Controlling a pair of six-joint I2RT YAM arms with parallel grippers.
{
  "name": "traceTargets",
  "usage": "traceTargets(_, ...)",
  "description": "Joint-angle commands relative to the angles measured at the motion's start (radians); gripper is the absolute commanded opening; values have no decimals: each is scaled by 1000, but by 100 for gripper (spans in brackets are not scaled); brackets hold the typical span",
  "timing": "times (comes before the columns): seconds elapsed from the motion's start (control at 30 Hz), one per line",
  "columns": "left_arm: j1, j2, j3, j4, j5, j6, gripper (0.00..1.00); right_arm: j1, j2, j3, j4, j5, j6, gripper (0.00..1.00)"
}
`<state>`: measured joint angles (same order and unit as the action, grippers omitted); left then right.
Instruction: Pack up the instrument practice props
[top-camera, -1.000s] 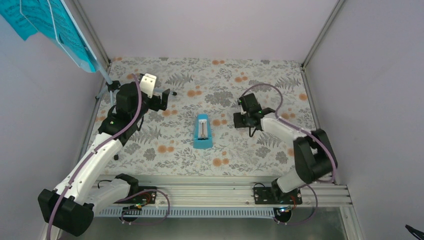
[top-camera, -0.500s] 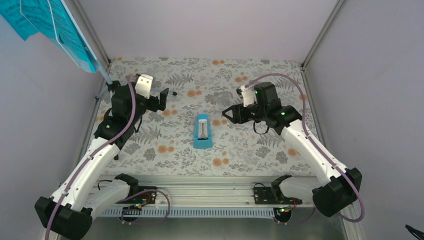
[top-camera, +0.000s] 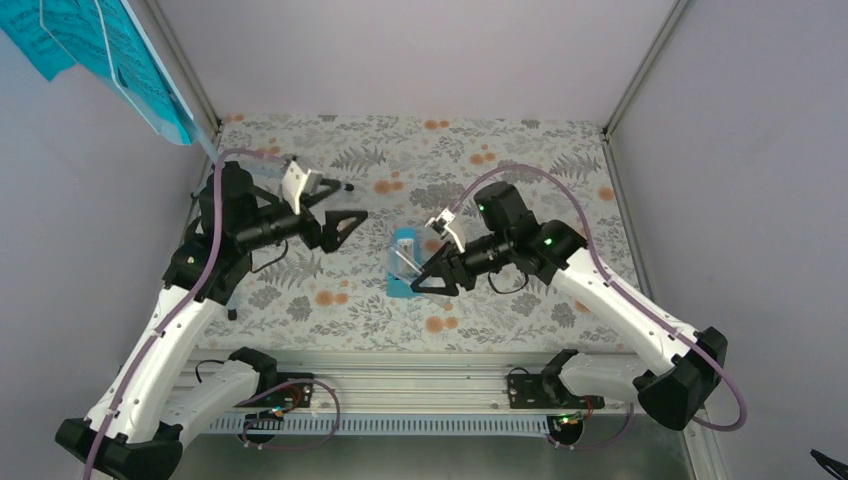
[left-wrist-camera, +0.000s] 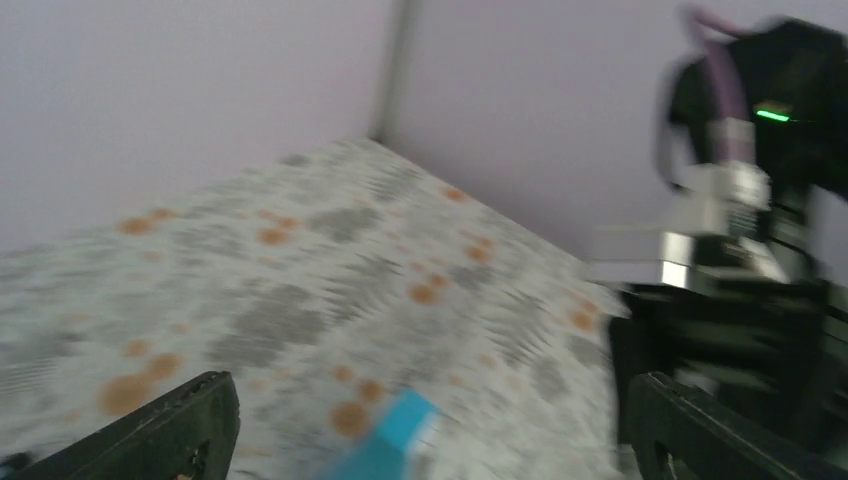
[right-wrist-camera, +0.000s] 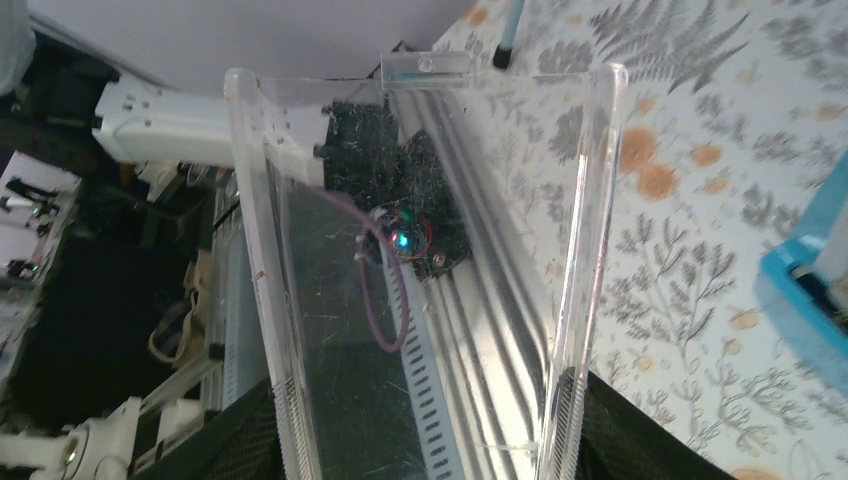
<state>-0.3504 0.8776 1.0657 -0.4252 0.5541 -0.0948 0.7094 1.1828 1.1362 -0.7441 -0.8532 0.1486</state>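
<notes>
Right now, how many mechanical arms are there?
2. The left arm stretches forward on the left; the right arm reaches from the right toward the blue metronome. No others visible.

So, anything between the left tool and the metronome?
Nothing visible. Only bare floral table lies between the open left tool and the metronome. The right tool sits at the metronome's opposite side, out of that line.

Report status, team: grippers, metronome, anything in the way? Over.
Left gripper open, empty. Right gripper shut on clear box, beside metronome. Metronome on table, unpacked. Music stand far left, not in the way.
</notes>
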Motion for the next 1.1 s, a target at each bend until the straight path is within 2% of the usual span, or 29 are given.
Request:
traceTargets(0.0, -1, -6, -41, -112, 476, -10, 93, 28, 12, -81, -21, -89, -40, 49)
traceTargets(0.1, -1, -28, -79, -175, 537, 3, 87, 47, 16, -129, 7, -111, -39, 49)
traceTargets(0.23, -4, -44, -124, -233, 585, -7, 84, 64, 41, -156, 0, -108, -58, 49)
traceTargets(0.43, -36, -28, -182, -266, 565, -11, 76, 81, 76, -162, 3, -117, -77, 49)
traceTargets(0.73, -206, 41, -206, -225, 480, -45, 57, 96, 103, -159, 9, -121, -86, 49)
traceTargets(1.07, -241, 90, -220, -263, 472, -2, 37, 100, 103, -159, 7, -113, -84, 48)
